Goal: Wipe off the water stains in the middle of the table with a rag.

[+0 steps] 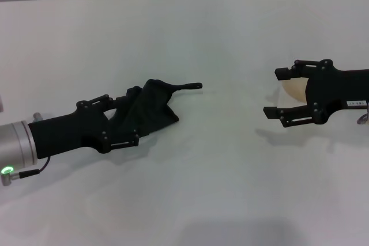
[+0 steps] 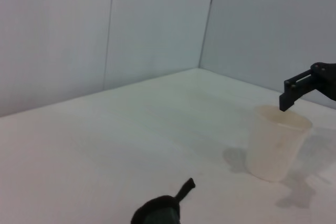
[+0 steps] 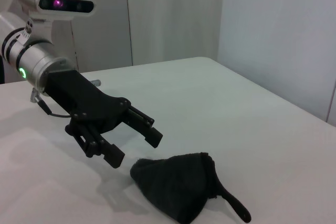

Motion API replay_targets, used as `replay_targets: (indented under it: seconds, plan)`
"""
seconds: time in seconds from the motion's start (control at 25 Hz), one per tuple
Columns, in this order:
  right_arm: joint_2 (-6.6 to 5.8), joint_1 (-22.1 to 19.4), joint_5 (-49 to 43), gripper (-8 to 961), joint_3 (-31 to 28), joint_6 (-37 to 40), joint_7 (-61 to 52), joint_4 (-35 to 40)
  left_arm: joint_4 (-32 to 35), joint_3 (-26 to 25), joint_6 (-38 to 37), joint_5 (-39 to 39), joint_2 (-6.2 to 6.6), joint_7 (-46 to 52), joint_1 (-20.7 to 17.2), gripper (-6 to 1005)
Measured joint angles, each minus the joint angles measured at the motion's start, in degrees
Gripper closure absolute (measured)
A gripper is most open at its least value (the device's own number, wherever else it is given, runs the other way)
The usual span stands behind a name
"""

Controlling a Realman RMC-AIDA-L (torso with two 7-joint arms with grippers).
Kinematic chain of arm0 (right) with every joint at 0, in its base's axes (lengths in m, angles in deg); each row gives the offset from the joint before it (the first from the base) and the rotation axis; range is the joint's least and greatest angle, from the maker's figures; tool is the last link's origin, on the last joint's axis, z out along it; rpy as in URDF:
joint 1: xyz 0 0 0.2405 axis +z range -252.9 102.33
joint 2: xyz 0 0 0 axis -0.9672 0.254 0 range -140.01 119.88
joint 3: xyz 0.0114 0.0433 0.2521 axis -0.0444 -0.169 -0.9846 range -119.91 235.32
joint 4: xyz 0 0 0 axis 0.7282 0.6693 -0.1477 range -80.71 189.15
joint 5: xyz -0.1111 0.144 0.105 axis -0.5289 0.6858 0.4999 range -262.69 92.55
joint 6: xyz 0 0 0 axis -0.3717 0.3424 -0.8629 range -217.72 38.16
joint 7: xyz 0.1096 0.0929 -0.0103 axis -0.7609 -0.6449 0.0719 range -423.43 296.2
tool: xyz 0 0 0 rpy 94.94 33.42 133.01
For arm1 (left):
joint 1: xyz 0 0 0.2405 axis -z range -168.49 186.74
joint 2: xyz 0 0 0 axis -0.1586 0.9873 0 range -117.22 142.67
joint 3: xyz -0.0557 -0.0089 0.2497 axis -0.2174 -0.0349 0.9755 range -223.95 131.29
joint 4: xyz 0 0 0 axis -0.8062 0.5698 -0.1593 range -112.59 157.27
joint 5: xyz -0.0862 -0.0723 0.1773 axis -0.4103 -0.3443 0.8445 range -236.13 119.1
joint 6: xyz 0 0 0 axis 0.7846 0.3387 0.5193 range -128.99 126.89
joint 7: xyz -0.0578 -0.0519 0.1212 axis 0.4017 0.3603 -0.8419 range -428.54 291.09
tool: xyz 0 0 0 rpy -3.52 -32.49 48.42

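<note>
Our left gripper [image 3: 134, 145] hovers with fingers spread wide, just beside the black rag [image 1: 147, 113] on the table [image 1: 219, 200], holding nothing. The right gripper [image 1: 278, 93] stands open above the whitish cup [image 2: 275, 142]. We see no stain; closing short could miss the rag.

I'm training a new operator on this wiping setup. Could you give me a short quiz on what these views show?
1. True or false: the left tool is shut tight on the rag.
2. What stands right by the right tool? A) a whitish cup B) a spray bottle C) a sponge
3. Which tool is nearer the rag?

Key:
1. False. Its fingers are spread open, and the rag lies on the table.
2. A
3. The left tool
</note>
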Motion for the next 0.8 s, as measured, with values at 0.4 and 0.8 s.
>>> replay_targets:
  seconds: [0.4, 0.8]
  plan:
    - [0.01, 0.12, 0.49, 86, 0.12, 0.00, -0.01, -0.01, -1.26, 0.19, 0.02, -1.08, 0.05, -1.94, 0.05, 119]
    - [-0.01, 0.11, 0.51, 86, 0.09, -0.13, 0.00, -0.46, -1.04, 0.50, -0.09, -1.18, -0.02, -4.23, 0.11, 119]
